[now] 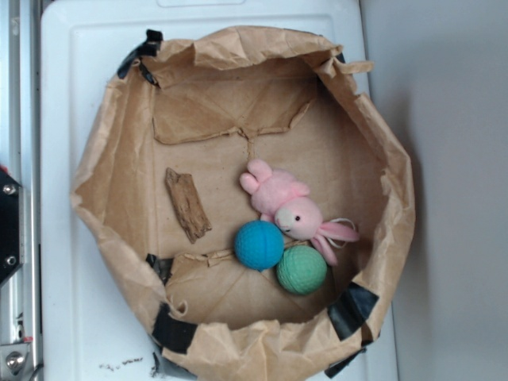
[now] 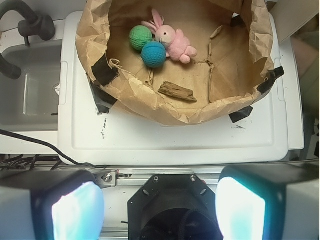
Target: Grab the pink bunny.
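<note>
The pink bunny (image 1: pixel 287 208) lies on the floor of a brown paper bin (image 1: pixel 119 198), its ears pointing right and touching the green ball (image 1: pixel 302 270). In the wrist view the pink bunny (image 2: pixel 172 41) shows far off at the top, inside the paper bin (image 2: pixel 165 107). My gripper (image 2: pixel 159 205) is open and holds nothing. Its two pale pads sit wide apart at the bottom of the wrist view, well short of the bin, above the robot's black base. The gripper is out of the exterior view.
A blue ball (image 1: pixel 259 244) rests against the bunny and the green ball. A piece of brown bark (image 1: pixel 187 204) lies left of them. The bin stands on a white lid (image 1: pixel 71 71). A grey sink (image 2: pixel 30 90) with a dark faucet (image 2: pixel 30 24) shows at the left.
</note>
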`<action>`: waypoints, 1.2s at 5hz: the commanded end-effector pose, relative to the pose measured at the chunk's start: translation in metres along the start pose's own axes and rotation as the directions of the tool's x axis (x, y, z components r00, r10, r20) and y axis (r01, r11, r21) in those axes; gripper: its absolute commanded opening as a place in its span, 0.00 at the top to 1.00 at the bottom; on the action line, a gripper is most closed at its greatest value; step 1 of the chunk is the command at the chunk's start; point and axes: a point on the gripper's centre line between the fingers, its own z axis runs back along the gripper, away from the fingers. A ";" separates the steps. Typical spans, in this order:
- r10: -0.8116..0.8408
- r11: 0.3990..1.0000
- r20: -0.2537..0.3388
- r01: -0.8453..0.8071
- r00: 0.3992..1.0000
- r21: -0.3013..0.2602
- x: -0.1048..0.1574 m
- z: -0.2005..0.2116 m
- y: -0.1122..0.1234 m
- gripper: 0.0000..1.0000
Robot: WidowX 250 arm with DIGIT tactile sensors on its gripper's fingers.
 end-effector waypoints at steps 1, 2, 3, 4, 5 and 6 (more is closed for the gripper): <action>0.000 1.000 0.000 0.000 1.000 0.000 0.000 0.000 0.000 0.00; -0.012 1.000 -0.066 0.011 0.998 -0.012 0.010 0.008 0.002 0.00; -0.012 1.000 -0.066 0.011 0.998 -0.012 0.010 0.008 0.002 0.00; -0.012 1.000 -0.066 0.011 0.998 -0.012 0.010 0.008 0.002 0.00; -0.012 1.000 -0.066 0.011 0.998 -0.012 0.010 0.008 0.002 0.00; -0.012 1.000 -0.066 0.011 0.998 -0.012 0.010 0.008 0.002 0.00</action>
